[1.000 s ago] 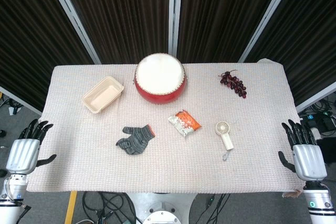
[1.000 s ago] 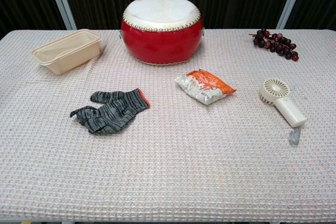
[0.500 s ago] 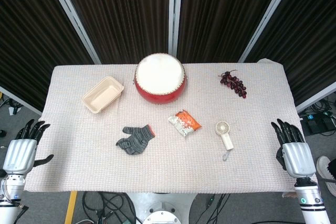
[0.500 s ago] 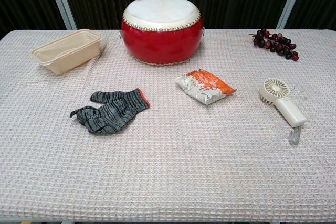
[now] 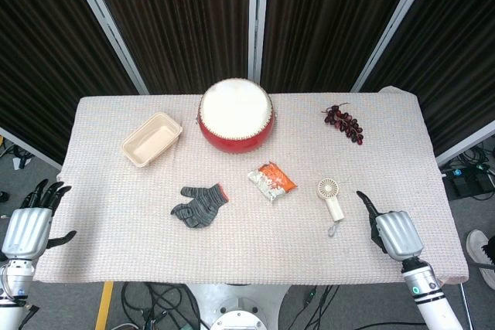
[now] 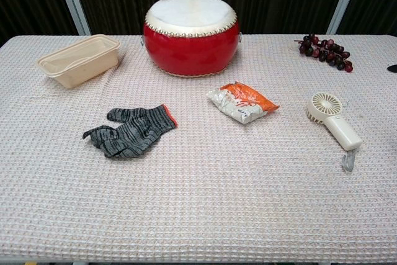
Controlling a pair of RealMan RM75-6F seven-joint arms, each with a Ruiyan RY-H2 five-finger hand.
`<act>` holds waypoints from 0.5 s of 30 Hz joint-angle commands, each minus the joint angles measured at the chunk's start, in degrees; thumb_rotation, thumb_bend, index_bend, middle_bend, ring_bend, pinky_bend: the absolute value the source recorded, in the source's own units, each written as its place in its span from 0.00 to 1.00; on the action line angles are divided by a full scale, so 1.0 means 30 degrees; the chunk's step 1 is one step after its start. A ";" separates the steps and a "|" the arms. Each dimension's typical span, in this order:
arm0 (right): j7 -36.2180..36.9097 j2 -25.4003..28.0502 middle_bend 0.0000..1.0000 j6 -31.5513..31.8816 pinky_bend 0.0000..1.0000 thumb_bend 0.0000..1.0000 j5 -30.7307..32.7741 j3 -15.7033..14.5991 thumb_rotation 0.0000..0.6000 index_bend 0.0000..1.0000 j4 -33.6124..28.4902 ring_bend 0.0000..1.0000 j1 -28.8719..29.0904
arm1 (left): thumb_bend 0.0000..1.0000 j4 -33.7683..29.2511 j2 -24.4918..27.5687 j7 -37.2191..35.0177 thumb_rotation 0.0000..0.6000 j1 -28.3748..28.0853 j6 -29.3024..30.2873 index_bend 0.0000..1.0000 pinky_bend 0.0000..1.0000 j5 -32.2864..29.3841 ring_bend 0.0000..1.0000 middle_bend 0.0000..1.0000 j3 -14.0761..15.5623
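My right hand (image 5: 393, 231) hangs over the table's front right part, a little right of a cream hand-held fan (image 5: 331, 198) (image 6: 333, 123), and holds nothing. One dark finger (image 5: 363, 202) points toward the fan; the others are hidden behind the hand's back. In the chest view only a dark fingertip (image 6: 392, 67) shows at the right edge. My left hand (image 5: 27, 226) is off the table's front left corner, fingers apart and empty. The beige tub is the thing nearest to it.
A red drum (image 5: 235, 114) (image 6: 190, 34) stands at the back middle, a beige tub (image 5: 151, 139) (image 6: 79, 60) to its left. An orange snack packet (image 5: 271, 181) (image 6: 243, 102) lies mid-table. Dark grapes (image 5: 343, 122) (image 6: 325, 51) lie back right. A waffle cloth (image 5: 255, 253) covers the table.
My right hand has moved from beyond the table's right edge in over the cloth, toward the fan. My left hand has drifted slightly left and down. The objects have stayed put.
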 commanded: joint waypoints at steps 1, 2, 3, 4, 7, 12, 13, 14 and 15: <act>-0.1010 -0.0522 0.92 -0.1476 0.75 1.00 0.0665 -0.0214 1.00 0.00 -0.0094 0.82 0.0592 | 0.00 0.0147 -0.0053 -0.0112 1.00 0.0025 -0.0095 0.16 0.21 -0.0031 0.03 0.11 0.0065; -0.1296 -0.0609 0.92 -0.1872 0.75 1.00 0.0897 -0.0209 1.00 0.00 -0.0168 0.82 0.0730 | 0.00 0.0211 -0.0076 -0.0151 1.00 0.0029 -0.0134 0.16 0.21 -0.0040 0.03 0.11 0.0087; -0.1555 -0.0707 0.92 -0.2229 0.75 1.00 0.1120 -0.0197 1.00 0.00 -0.0233 0.82 0.0860 | 0.00 0.0280 -0.0100 -0.0193 1.00 0.0032 -0.0175 0.16 0.21 -0.0055 0.03 0.11 0.0104; -0.1855 -0.0853 0.92 -0.2642 0.75 1.00 0.1396 -0.0169 1.00 0.00 -0.0299 0.82 0.1022 | 0.00 0.0377 -0.0129 -0.0258 1.00 0.0032 -0.0237 0.16 0.21 -0.0096 0.03 0.11 0.0114; -0.2669 -0.1213 0.92 -0.3357 0.75 1.00 0.2094 -0.0034 1.00 0.00 -0.0366 0.82 0.1322 | 0.00 0.0630 -0.0170 -0.0425 1.00 0.0048 -0.0351 0.16 0.21 -0.0214 0.03 0.11 0.0118; -0.3612 -0.1749 0.92 -0.4023 0.75 1.00 0.3088 0.0214 1.00 0.00 -0.0275 0.82 0.1657 | 0.00 0.0994 -0.0177 -0.0668 1.00 0.0055 -0.0479 0.16 0.21 -0.0342 0.03 0.11 0.0094; -0.3634 -0.1824 0.92 -0.4222 0.75 1.00 0.3286 0.0259 1.00 0.00 -0.0270 0.82 0.1760 | 0.00 0.1081 -0.0178 -0.0710 1.00 0.0036 -0.0584 0.16 0.21 -0.0408 0.03 0.11 0.0093; -0.3676 -0.1873 0.92 -0.4346 0.75 1.00 0.3418 0.0291 1.00 0.00 -0.0256 0.82 0.1834 | 0.00 0.1139 -0.0181 -0.0741 1.00 0.0018 -0.0659 0.16 0.21 -0.0453 0.03 0.11 0.0087; -0.3742 -0.1923 0.92 -0.4432 0.75 1.00 0.3530 0.0322 1.00 0.00 -0.0227 0.82 0.1899 | 0.00 0.1198 -0.0186 -0.0776 1.00 0.0008 -0.0715 0.16 0.21 -0.0490 0.03 0.11 0.0085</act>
